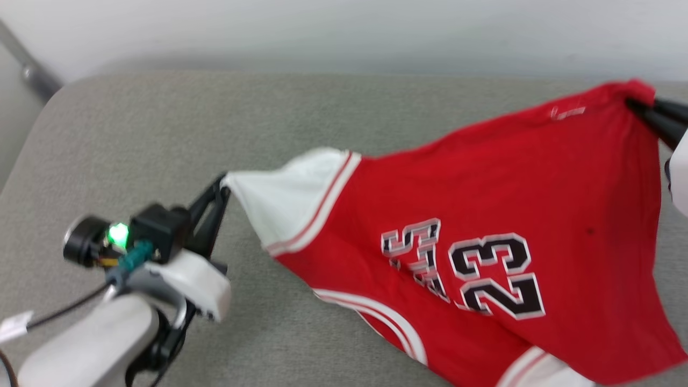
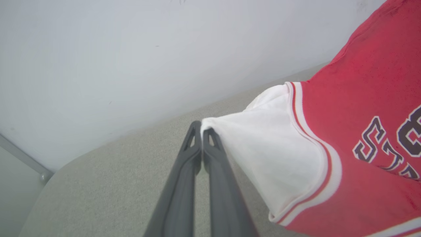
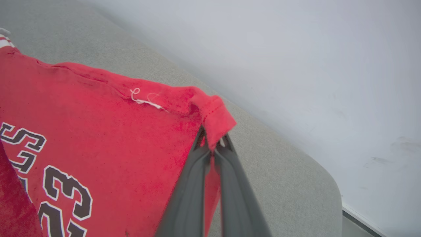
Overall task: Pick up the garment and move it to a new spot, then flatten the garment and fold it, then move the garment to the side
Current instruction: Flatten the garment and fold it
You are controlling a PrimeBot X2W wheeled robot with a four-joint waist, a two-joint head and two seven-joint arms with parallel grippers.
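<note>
Clearly the garment [image 1: 484, 215] is being held up by two of its edges so that it spreads out instead of bunching. It hangs stretched between the arms above the grey padded surface [image 1: 161, 134], printed face towards the head camera, with the lettering [image 1: 494, 279] reading sideways. The left gripper [image 1: 222, 185] has its two dark fingers pressed together on the very tip of the white sleeve [image 2: 269, 148]. Far off on the other side, the right gripper [image 1: 637, 107] pinches a red hem corner [image 3: 213, 115]. To my eye that wide, opposed hold is meant to pull the cloth taut, ready to be laid down flat in a new place. The grips are thin, though, and either corner could slip if the arms draw further apart. From the head view you get the whole span and the sag of the lower part. I cannot tell from it whether that lower part touches the surface. The left wrist view shows the fingers [image 2: 210, 154] shut tight, with only a small nip of sleeve at their ends. The right wrist view gives the folded hem poking out above its closed fingers [image 3: 194, 174], and a loose white thread [image 3: 144, 100] along the seam that is barely visible elsewhere. Behind everything is the pale wall [image 1: 322, 32].
</note>
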